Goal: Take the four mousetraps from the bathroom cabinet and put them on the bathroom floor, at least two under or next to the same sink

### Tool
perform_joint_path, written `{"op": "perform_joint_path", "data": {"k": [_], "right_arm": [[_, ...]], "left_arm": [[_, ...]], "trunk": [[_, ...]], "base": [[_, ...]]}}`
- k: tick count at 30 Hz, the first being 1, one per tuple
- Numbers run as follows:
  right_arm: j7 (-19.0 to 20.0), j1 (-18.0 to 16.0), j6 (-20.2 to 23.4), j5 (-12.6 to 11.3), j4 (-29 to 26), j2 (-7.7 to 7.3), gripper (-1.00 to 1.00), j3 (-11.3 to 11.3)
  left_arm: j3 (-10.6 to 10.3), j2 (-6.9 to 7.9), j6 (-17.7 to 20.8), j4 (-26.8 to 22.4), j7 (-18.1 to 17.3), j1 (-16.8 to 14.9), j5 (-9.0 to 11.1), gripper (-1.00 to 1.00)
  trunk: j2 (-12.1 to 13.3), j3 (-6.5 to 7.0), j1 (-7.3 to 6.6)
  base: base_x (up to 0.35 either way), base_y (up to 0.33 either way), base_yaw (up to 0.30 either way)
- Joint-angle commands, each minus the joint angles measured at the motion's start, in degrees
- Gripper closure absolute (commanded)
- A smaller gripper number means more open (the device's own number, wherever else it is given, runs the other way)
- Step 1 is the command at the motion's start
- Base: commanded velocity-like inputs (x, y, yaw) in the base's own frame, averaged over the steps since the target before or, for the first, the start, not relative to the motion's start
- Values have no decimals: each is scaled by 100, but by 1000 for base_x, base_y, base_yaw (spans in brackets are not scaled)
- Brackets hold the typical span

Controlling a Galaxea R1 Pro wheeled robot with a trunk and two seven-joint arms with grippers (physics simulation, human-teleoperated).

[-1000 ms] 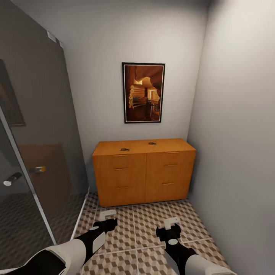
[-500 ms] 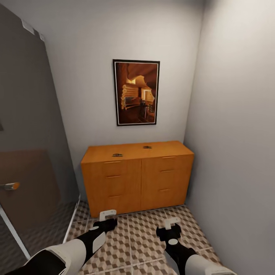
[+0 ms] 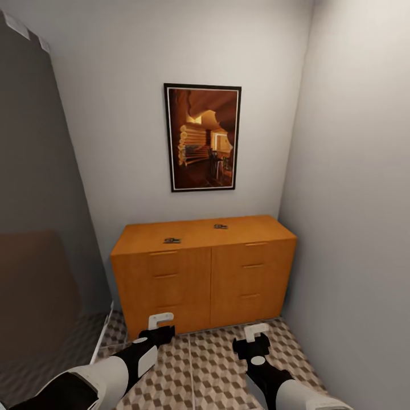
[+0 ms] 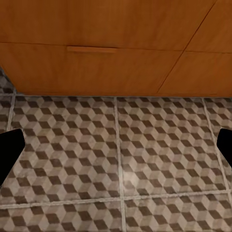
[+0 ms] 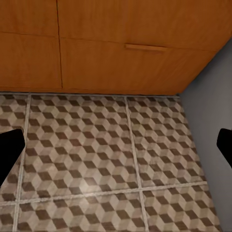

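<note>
Facing cabinet (image 3: 203,272) at close range, two mousetraps (image 3: 172,240) (image 3: 220,226) visible on its top, well apart. Left gripper (image 3: 161,320) and right gripper (image 3: 257,330) both wide open, empty, held low over bathroom floor (image 3: 210,370), probably staged for the reach.

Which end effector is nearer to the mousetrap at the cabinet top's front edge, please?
Left. The left end effector is low, almost directly below that mousetrap, in front of the cabinet. The right end effector is equally low but off to the mousetrap's right.
</note>
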Motion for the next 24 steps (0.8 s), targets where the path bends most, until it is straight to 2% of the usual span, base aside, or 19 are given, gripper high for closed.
{"op": "perform_joint_path", "data": {"k": [1,19,24], "right_arm": [[-25,-6,-12,32,8,2,-100,-8],[-22,-6,-13,34,6,2,-100,-7],[-22,-8,-13,33,6,2,-100,-5]], "left_arm": [[-49,-2,-15,3,19,-4,39,-100],[-49,-2,-44,3,17,-4,39,-100],[-49,-2,-57,3,21,-4,39,-100]], "trunk": [[-5,-8,4],[-5,-8,4],[-5,-8,4]], "base": [[328,0,0],[326,0,0],[99,0,0]]}}
